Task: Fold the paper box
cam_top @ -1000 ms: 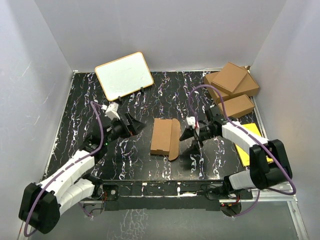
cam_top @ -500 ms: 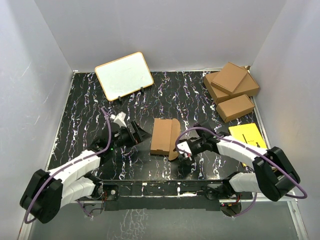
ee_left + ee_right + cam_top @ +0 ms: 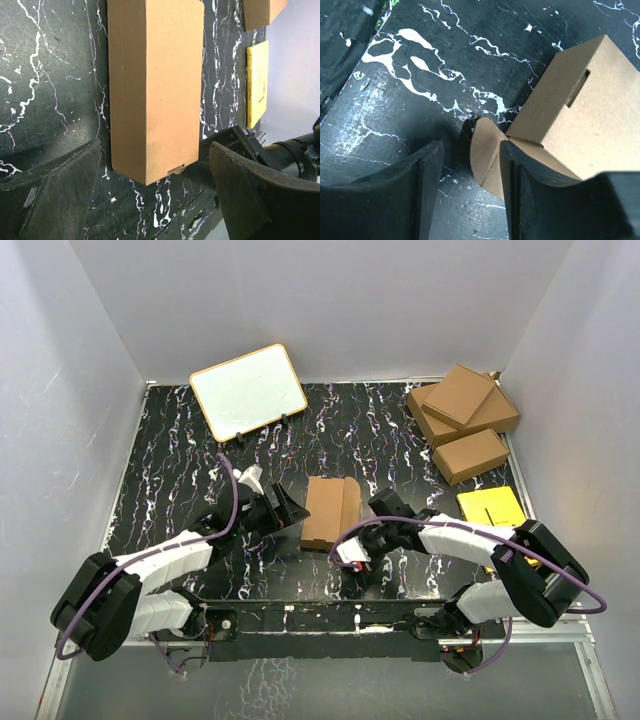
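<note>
Handling: the paper box (image 3: 326,512) is thin brown cardboard, so I judge it light, stiff across its panels, weak along the creases, easy to crush, and likely to slide on the smooth table (image 3: 170,460).
Grip spot: best taken by the loose rounded flap (image 3: 485,162) or a free edge, with the body steadied across its narrow width rather than squeezed on the hollow middle.
Location: middle of the table, lying flat on a broad face, between the two grippers.
Long axis: runs from the near edge toward the far wall, leaning slightly.
Pointing: the rounded flap sticks out at the near right corner, toward the arms.
Left gripper (image 3: 155,150): jaws spread wide, flanking the box's near end; holding nothing, no contact that I can see.
Right gripper (image 3: 470,150): jaws half apart, the flap lying in the gap with dark table showing beside it; not pinched.
</note>
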Tool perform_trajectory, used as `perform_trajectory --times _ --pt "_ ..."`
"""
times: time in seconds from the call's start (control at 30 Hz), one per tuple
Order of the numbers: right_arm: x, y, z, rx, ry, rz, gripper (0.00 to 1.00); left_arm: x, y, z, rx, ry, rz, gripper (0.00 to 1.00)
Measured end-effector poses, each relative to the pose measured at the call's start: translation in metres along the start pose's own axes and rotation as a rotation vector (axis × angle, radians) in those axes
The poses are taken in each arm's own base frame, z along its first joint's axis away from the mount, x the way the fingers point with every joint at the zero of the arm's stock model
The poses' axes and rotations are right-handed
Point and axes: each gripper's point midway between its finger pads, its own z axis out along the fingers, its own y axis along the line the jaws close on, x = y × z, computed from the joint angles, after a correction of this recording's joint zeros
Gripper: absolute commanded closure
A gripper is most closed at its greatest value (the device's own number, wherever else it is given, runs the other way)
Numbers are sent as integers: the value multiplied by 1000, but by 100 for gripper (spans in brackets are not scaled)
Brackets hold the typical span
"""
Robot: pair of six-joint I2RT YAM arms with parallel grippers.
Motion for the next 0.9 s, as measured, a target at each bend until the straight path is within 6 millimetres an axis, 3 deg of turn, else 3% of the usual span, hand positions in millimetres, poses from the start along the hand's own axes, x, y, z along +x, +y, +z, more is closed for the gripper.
perform_trajectory --times 0.57,0.9 --pt "1 0 7 -4 38 -12 70 16 11 20 -76 63 12 15" --pt "5 -6 6 29 62 29 81 11 11 24 -87 46 20 19"
